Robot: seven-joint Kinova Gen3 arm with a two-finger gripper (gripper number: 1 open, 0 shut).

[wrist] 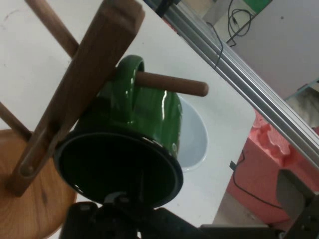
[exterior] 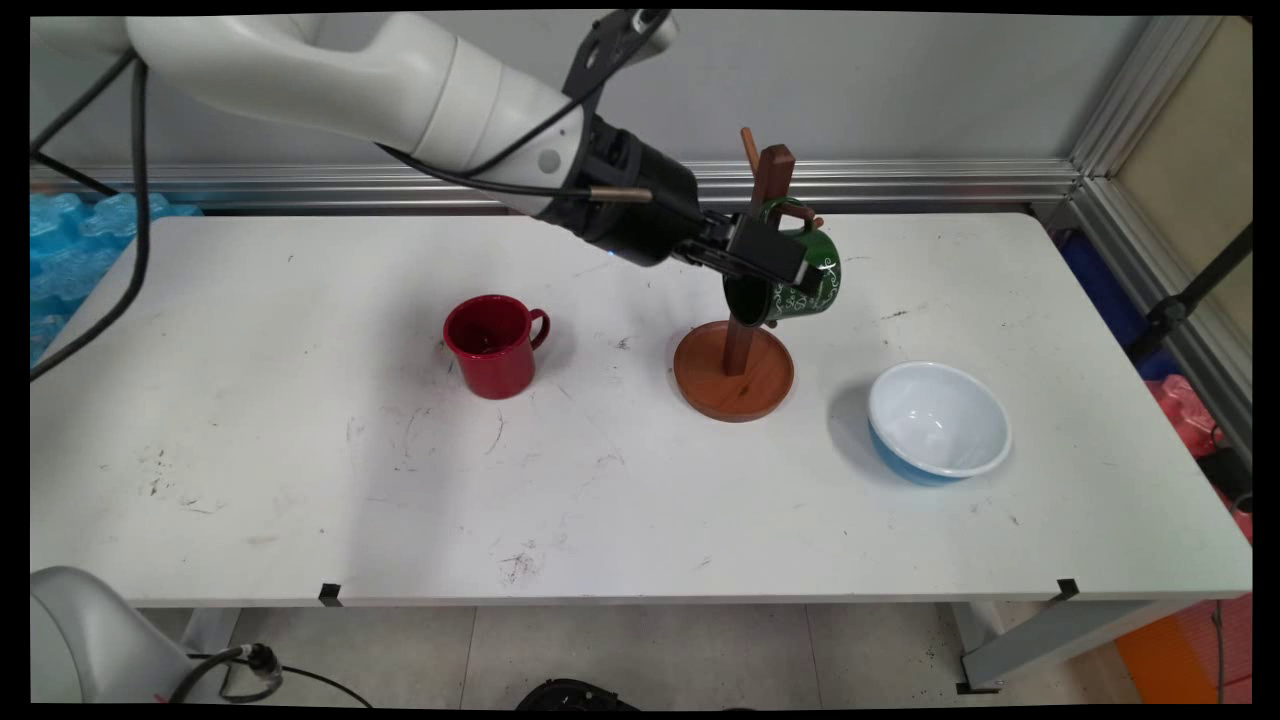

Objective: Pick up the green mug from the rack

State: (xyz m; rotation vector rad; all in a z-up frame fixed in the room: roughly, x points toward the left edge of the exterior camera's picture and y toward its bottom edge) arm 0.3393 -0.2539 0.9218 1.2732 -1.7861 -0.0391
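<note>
The wooden mug tree [exterior: 735,360] stands on the white table [exterior: 300,480], and everything else is easy to find from it. It has a round flat bottom, a tall post and small pegs that stick out near the top.

The gripper [exterior: 765,262] is right at the post, up near the top. It is at the green mug's rim: one finger goes inside the mug and one stays outside, and the fingers are wide open. The mug lies on its side. In the hand view, its dark open mouth faces the camera and its handle [wrist: 130,82] is looped over a peg [wrist: 172,83]. The peg goes through the handle, and I think that is why the mug is tipped like this, since a mug hangs from a peg by its handle.

The green mug has small white curly drawings on its side. I cannot read any words on it.

A red mug [exterior: 493,345] stands upright on the table to the left of the mug tree, well apart from it. A blue bowl [exterior: 938,422] with a white inside sits to the right of the tree and a bit nearer the front edge.
</note>
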